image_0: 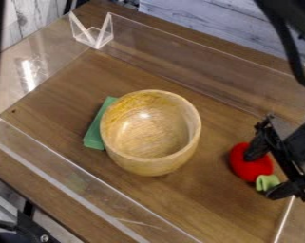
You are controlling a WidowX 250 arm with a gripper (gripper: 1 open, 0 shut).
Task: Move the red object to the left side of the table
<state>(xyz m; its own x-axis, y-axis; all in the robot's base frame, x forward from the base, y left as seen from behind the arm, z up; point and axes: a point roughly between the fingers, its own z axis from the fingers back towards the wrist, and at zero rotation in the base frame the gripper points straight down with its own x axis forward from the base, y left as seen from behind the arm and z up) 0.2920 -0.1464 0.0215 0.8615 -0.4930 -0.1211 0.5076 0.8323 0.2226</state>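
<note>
The red object [251, 162], a small toy fruit with a light green leaf at its lower right, lies on the table [181, 71] near the right edge. My black gripper [274, 164] comes down steeply over it from the right. One finger [260, 140] is over the fruit in the picture and the other is by the leaf. The fruit's right part is hidden behind the gripper, and I cannot tell whether the fingers touch it.
A large wooden bowl [151, 130] stands in the middle, partly covering a flat green cloth [96, 126] to its left. Low clear acrylic walls [47, 161] edge the tabletop. A clear folded stand [91, 29] sits at the back left corner.
</note>
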